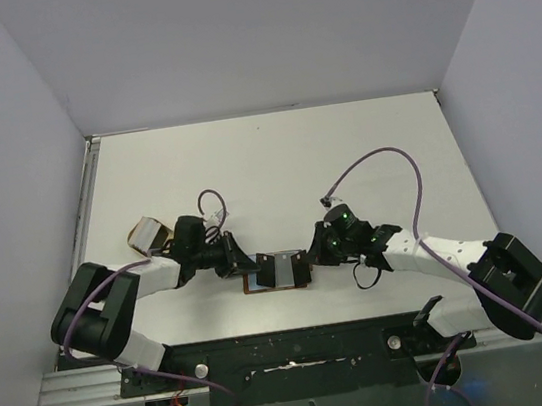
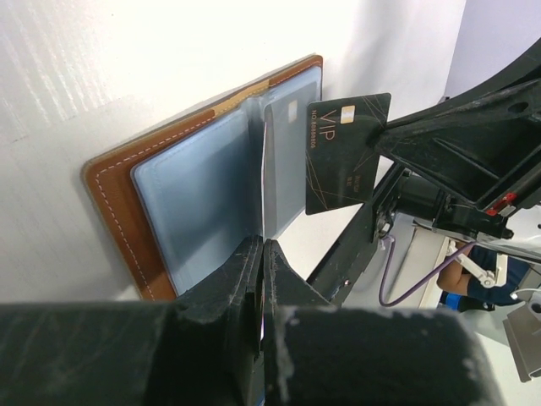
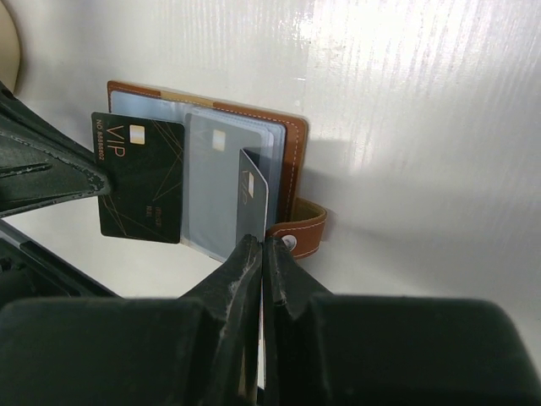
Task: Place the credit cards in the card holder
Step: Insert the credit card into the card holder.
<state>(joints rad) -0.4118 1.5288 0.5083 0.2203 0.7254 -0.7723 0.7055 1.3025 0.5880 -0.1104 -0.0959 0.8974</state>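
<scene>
The brown card holder lies open on the table between both grippers, its pale blue sleeves facing up and its snap strap sticking out. My left gripper is shut on a thin card seen edge-on. The right wrist view shows that card as a black one with gold VIP lettering, over the holder's left page. My right gripper is shut on a second card. That one shows black with VIP lettering in the left wrist view, over the holder's other page. One more card sits inside a sleeve.
A tan rounded dish stands left of the left gripper. The right gripper faces it across the holder. Grey walls enclose the white table at the left, back and right. Purple cables loop above both wrists.
</scene>
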